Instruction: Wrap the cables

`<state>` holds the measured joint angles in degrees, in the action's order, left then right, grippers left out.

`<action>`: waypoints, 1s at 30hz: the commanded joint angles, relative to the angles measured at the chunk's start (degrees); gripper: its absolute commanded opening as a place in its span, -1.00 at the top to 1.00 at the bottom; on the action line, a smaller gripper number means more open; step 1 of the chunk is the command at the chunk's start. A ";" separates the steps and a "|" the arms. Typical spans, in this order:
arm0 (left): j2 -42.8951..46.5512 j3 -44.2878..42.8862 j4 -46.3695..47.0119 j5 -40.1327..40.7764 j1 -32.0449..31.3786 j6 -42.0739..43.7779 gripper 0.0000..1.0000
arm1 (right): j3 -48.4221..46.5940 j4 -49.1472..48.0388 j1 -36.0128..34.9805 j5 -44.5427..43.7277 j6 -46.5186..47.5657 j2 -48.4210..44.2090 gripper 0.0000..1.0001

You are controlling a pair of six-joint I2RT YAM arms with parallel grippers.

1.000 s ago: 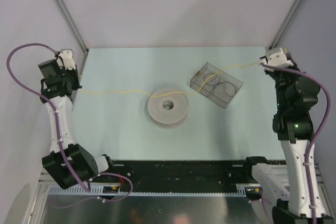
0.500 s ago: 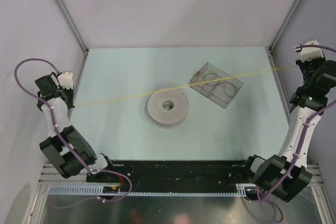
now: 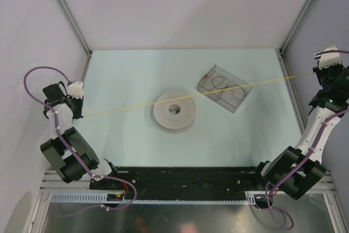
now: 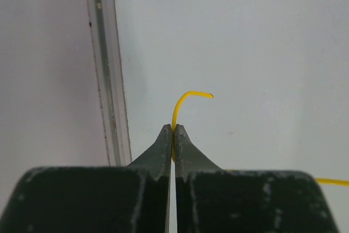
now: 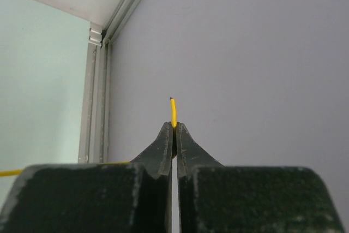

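Yellow cable [image 3: 120, 109]: one, stretched straight above the tabletop [image 3: 125, 69] from 9 to 3 o'clock, crossing the white spool [image 3: 163, 115] and the clear box [image 3: 217, 99] of dark wire loops [image 3: 221, 83].
Left gripper [image 4: 173, 129]: clamped on the 9 o'clock end.
Right gripper [image 5: 173, 125]: clamped on the 3 o'clock end.

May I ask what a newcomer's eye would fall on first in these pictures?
The thin yellow cable, drawn in one straight line across the table. Its ends are pinched in shut jaws: the left gripper at the table's left edge, the right gripper past its right edge. In the top view the line crosses the white spool at mid-table and the clear box to its right, which holds dark wire loops.
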<state>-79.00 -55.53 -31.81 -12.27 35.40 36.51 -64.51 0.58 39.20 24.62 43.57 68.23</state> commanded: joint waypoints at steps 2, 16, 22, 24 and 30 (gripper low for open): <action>-1.17 0.17 9.57 8.36 1.86 5.59 1.00 | -0.81 -6.51 5.64 -4.97 3.74 1.24 1.00; -1.96 -1.55 8.89 4.87 1.55 3.35 1.00 | -0.80 1.47 6.97 1.39 6.16 1.91 1.00; 12.74 -0.23 3.03 -10.42 -12.00 -4.87 1.00 | -0.82 32.91 -0.67 12.73 11.10 -4.51 1.00; 17.63 -1.43 1.63 -16.93 -17.24 -9.48 1.00 | -0.82 40.77 -2.41 14.88 12.99 -5.30 1.00; 24.59 -9.24 0.73 -30.76 -35.55 -27.29 1.00 | -0.72 55.85 -1.40 14.09 24.15 -1.43 1.00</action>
<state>-56.75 -58.81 -30.85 -30.11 8.40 23.59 -64.03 42.48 36.16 38.30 58.94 63.42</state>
